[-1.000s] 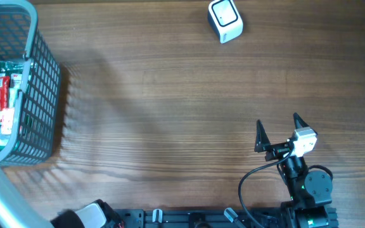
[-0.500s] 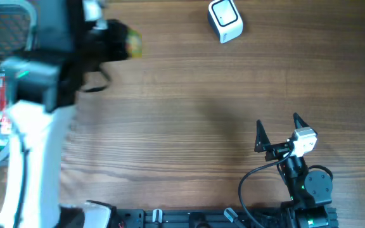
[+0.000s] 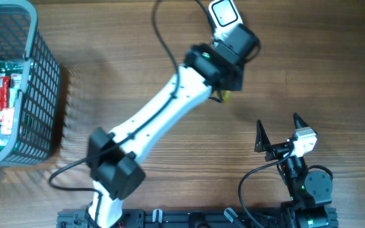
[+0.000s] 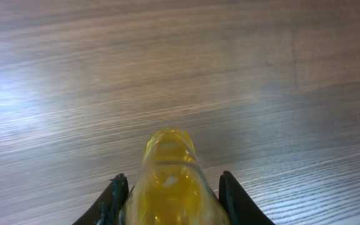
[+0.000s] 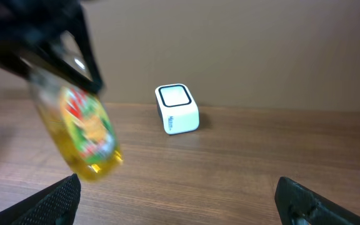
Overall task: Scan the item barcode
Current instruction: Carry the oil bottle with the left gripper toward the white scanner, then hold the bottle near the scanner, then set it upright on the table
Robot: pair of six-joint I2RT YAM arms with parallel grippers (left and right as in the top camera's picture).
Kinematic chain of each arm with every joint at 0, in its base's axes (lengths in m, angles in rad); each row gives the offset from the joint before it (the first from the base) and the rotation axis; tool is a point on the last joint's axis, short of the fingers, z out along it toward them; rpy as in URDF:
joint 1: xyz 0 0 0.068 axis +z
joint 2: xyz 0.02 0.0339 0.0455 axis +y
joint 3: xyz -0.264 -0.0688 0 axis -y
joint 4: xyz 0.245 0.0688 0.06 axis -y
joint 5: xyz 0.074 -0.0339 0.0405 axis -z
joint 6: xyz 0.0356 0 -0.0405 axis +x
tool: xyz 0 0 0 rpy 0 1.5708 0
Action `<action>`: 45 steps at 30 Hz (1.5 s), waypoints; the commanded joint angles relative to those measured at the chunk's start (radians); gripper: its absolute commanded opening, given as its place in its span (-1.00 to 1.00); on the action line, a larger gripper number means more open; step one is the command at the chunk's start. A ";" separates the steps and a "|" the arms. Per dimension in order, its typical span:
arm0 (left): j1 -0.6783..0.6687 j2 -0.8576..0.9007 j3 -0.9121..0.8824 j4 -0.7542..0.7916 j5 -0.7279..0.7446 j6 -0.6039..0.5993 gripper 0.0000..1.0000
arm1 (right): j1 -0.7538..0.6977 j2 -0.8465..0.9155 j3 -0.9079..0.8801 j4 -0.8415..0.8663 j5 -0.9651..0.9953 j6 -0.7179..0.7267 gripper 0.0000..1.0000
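The table [image 3: 138, 82] is matt grained wood, bottle [image 5: 89, 134] glossy clear plastic, scanner [image 5: 177, 109] smooth white plastic

Yellow bottle [image 4: 167, 181] in left fingers [image 4: 113, 201], now near the scanner [image 3: 224, 18]

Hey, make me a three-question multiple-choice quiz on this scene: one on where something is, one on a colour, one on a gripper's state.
1. In the overhead view, where is the white scanner?
A) at the left edge
B) at the top edge, right of centre
C) in the bottom left corner

2. What colour is the bottle held in the left gripper?
A) blue
B) black
C) yellow

3. What state is the right gripper in?
A) open, holding nothing
B) shut on the bottle
C) shut on the scanner

Answers: 1 B, it sits at the top of the picture, right of the middle; 2 C, both wrist views show yellow; 3 A, its fingers stand wide apart with nothing between them.
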 commanded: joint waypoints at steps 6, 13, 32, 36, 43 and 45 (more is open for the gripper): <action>-0.105 0.090 0.007 0.105 -0.119 -0.066 -0.84 | -0.002 -0.004 -0.001 0.003 -0.005 -0.012 0.99; -0.121 0.140 -0.048 0.172 -0.127 -0.092 -0.85 | -0.002 -0.004 -0.001 0.003 -0.005 -0.012 0.99; -0.122 0.120 -0.159 0.247 -0.108 -0.088 0.71 | -0.002 -0.004 -0.001 0.003 -0.005 -0.012 1.00; -0.095 -0.001 -0.158 0.289 -0.112 0.031 0.86 | -0.002 -0.004 -0.001 0.003 -0.005 -0.012 1.00; -0.037 -0.241 -0.151 0.289 -0.106 0.160 0.97 | -0.002 -0.004 -0.001 0.003 -0.005 -0.012 1.00; -0.033 -0.270 -0.151 0.263 -0.107 0.183 0.96 | -0.002 -0.004 -0.001 0.003 -0.005 -0.012 0.99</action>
